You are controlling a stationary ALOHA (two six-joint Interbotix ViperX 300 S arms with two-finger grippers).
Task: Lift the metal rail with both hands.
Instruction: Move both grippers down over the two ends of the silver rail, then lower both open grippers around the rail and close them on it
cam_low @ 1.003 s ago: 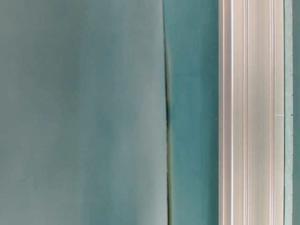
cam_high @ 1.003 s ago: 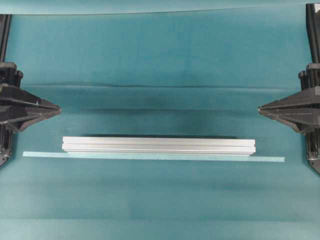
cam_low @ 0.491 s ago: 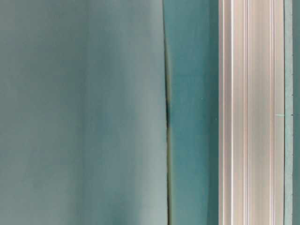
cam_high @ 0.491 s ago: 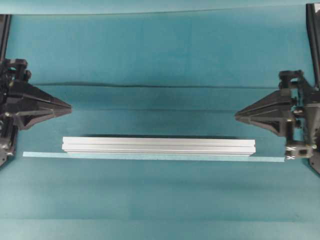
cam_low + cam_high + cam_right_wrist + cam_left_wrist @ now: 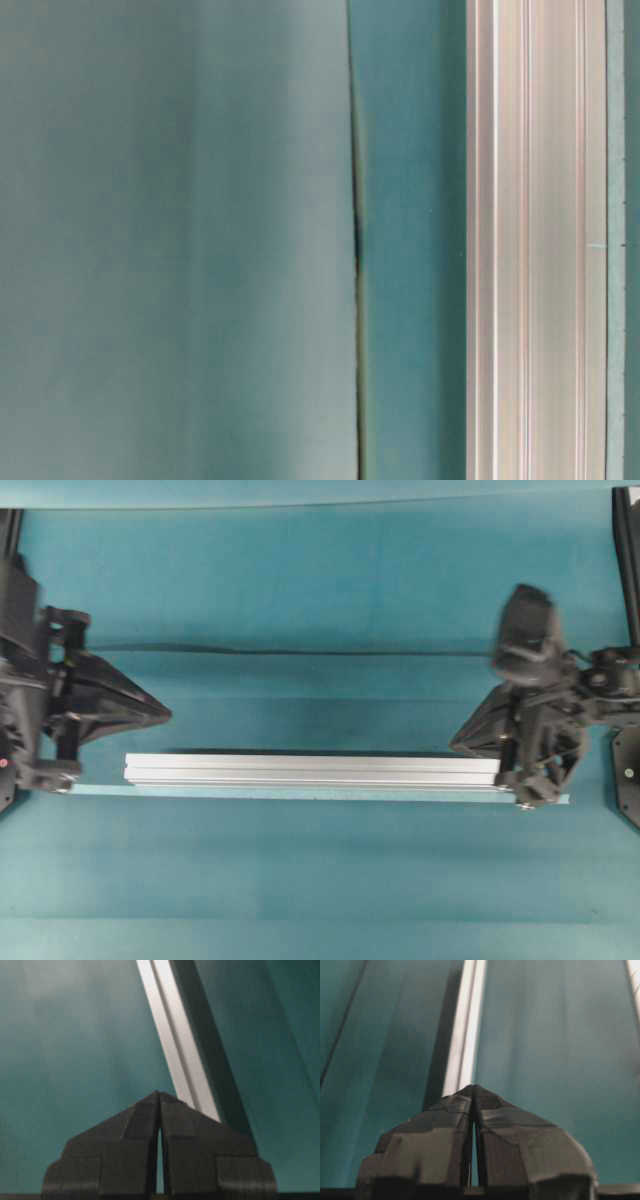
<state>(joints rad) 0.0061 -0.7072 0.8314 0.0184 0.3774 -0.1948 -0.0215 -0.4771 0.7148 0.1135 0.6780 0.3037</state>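
A long silver grooved aluminium rail [image 5: 315, 772] lies flat on the teal bench [image 5: 320, 880]; the black left claw [image 5: 165, 716] and right claw [image 5: 455, 746], both pressed together, hover beside its ends.

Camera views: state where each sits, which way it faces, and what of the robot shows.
Overhead: above, looking down; metal rail, left gripper, right gripper.
Table-level: close on the rail; no robot.
Left wrist: behind shut fingertips, along the rail.
Right wrist: the same, rail.
All share the rail.
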